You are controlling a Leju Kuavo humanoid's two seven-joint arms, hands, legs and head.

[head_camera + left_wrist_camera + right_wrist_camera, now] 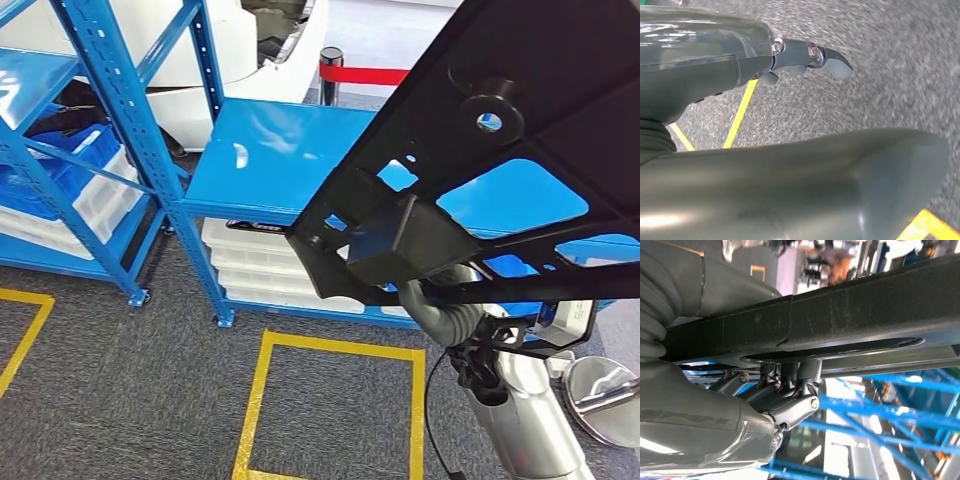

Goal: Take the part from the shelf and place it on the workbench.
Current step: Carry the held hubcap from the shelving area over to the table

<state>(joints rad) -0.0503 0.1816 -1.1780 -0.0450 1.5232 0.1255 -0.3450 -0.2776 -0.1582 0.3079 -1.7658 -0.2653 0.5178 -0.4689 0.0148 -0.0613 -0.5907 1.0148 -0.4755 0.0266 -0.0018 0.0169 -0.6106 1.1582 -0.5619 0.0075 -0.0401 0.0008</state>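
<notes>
The part is a large flat black panel [521, 120] with cut-outs and holes, held up in the air in front of the blue shelf board [279, 150]. My right hand [441, 312] grips it from below at its near edge, and the panel hides most of the hand. In the right wrist view the dark fingers [791, 400] curl against the underside of the panel [851, 305] while the thumb lies on its other face. My left hand [806, 165] hangs over grey carpet, with its thumb and a finger [828, 60] apart and nothing between them.
Blue steel racks [113, 100] stand ahead and to the left, with white trays [256, 265] on the low shelf and blue bins [68, 170] further left. Yellow floor squares [332, 345] mark the carpet. A red barrier belt and post [330, 65] stand behind. A round silver base [604, 395] sits at the lower right.
</notes>
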